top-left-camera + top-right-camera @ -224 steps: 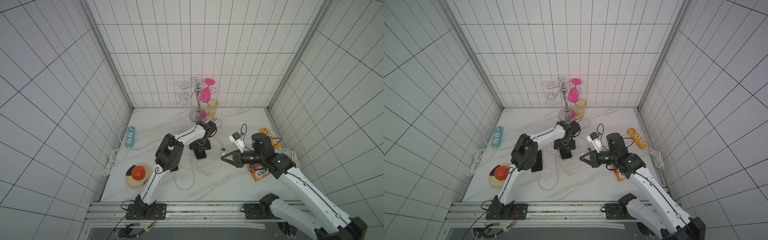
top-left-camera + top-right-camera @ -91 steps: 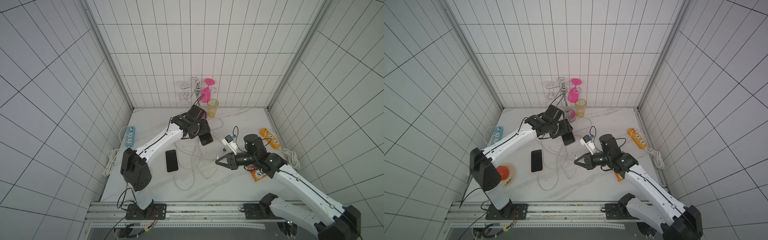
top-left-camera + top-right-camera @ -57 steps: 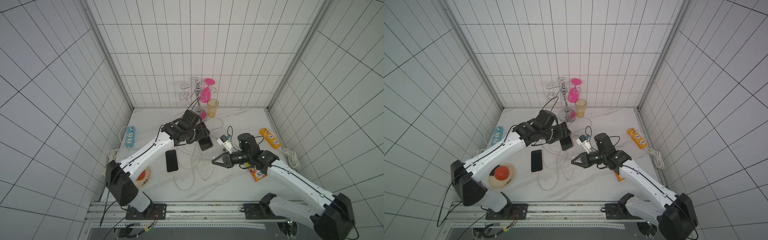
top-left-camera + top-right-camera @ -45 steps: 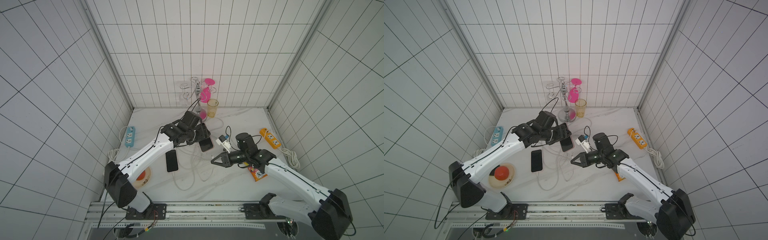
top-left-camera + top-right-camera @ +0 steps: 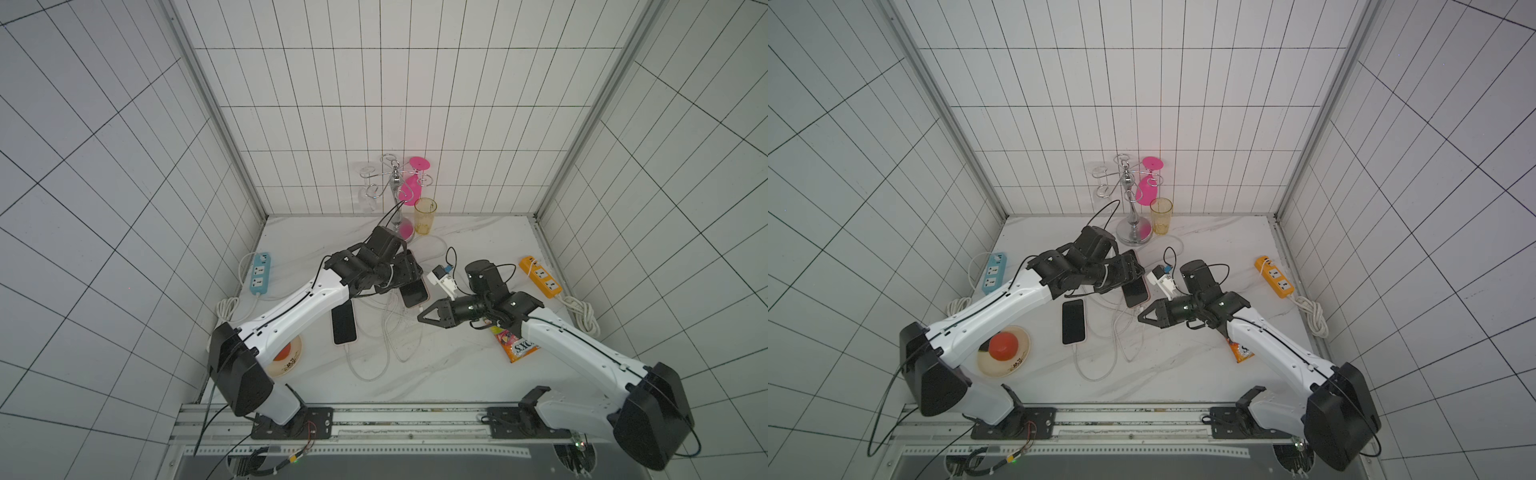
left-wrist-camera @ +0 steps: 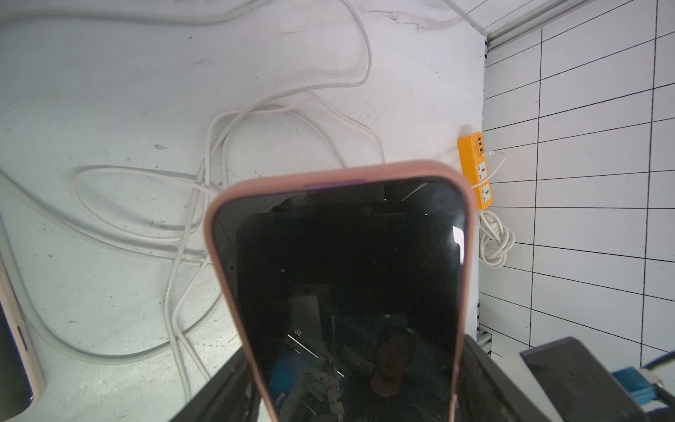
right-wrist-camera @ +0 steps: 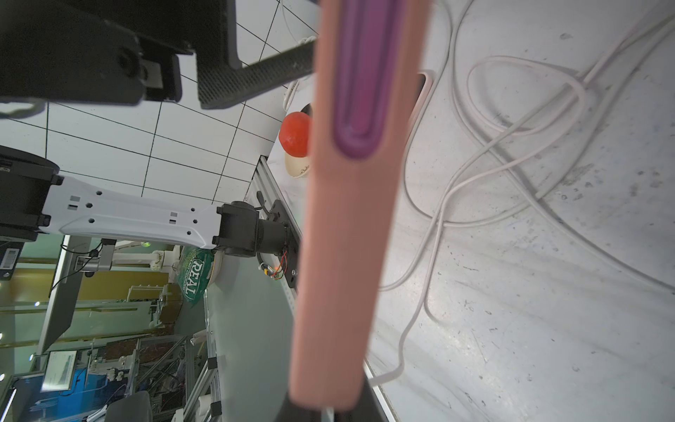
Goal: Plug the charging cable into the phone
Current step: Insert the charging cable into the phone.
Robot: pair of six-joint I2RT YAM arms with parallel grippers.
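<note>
The pink-cased phone is hanging above the desk, the left fingers clamping its sides. The charging cable is not yet in: the right fingers are pinching shut, apparently on its white tip, just beside the phone. Aligning and inserting are remaining. Only the right wrist view is showing the phone's edge close; the left wrist view is showing its dark screen.

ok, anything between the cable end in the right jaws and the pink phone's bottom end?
Nothing visible. The right gripper, jaws shut on the charging cable, sits at the lower end of the raised pink phone. Loose cable loops lie on the table below, not between. Port hidden.
</note>
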